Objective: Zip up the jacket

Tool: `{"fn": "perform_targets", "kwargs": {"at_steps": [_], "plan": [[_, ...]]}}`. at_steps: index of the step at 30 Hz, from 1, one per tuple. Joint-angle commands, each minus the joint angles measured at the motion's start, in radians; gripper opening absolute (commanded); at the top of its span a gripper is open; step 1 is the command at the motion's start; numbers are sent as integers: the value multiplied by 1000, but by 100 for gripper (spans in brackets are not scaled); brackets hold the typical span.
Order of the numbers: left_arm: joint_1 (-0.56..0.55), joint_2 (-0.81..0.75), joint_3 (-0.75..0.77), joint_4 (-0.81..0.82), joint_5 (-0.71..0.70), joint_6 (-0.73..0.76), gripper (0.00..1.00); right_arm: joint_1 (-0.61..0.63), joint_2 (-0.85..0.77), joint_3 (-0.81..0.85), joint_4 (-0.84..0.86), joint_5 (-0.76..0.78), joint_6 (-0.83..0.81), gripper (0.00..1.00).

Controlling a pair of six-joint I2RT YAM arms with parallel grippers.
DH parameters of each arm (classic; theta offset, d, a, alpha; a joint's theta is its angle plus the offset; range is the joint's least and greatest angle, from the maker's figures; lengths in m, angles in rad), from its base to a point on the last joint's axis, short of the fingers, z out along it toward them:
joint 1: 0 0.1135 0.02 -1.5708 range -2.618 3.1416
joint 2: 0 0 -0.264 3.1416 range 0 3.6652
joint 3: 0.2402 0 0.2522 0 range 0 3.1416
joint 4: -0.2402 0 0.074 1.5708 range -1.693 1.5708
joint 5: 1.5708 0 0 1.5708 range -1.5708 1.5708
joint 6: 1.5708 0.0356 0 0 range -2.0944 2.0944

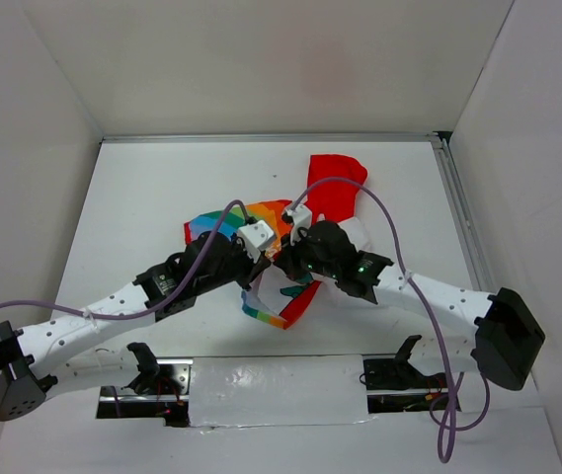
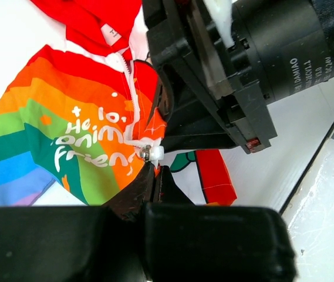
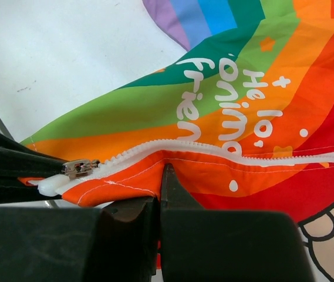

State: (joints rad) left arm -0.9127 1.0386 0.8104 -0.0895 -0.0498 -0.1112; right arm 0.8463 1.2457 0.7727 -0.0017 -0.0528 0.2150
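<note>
The jacket (image 1: 335, 183) lies crumpled mid-table, red hood at the far side and rainbow side at the left. Both grippers meet over its middle. My left gripper (image 2: 157, 171) is shut on the orange fabric edge just below the metal zipper slider (image 2: 147, 153) and its white end piece. My right gripper (image 3: 164, 176) is shut on the orange hem under the white zipper teeth (image 3: 213, 148), a little along from the slider (image 3: 78, 168). The rainbow side with white lettering (image 3: 243, 59) spreads beyond. In the top view the left gripper (image 1: 266, 259) and right gripper (image 1: 285, 259) almost touch.
The right arm's black wrist body (image 2: 260, 59) fills the upper right of the left wrist view, close above the left fingers. A metal rail (image 1: 463, 227) runs along the table's right side. White walls enclose the table. A taped strip (image 1: 271, 387) lies between the arm bases.
</note>
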Motion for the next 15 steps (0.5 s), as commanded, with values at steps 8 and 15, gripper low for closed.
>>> {"fn": "perform_targets", "kwargs": {"at_steps": [8, 15], "plan": [[1, -9, -49, 307, -5, 71, 0, 4, -279, 2, -217, 102, -2, 58], [9, -2, -168, 483, 41, 229, 0, -77, -396, 52, -251, 42, 119, 81]]}}
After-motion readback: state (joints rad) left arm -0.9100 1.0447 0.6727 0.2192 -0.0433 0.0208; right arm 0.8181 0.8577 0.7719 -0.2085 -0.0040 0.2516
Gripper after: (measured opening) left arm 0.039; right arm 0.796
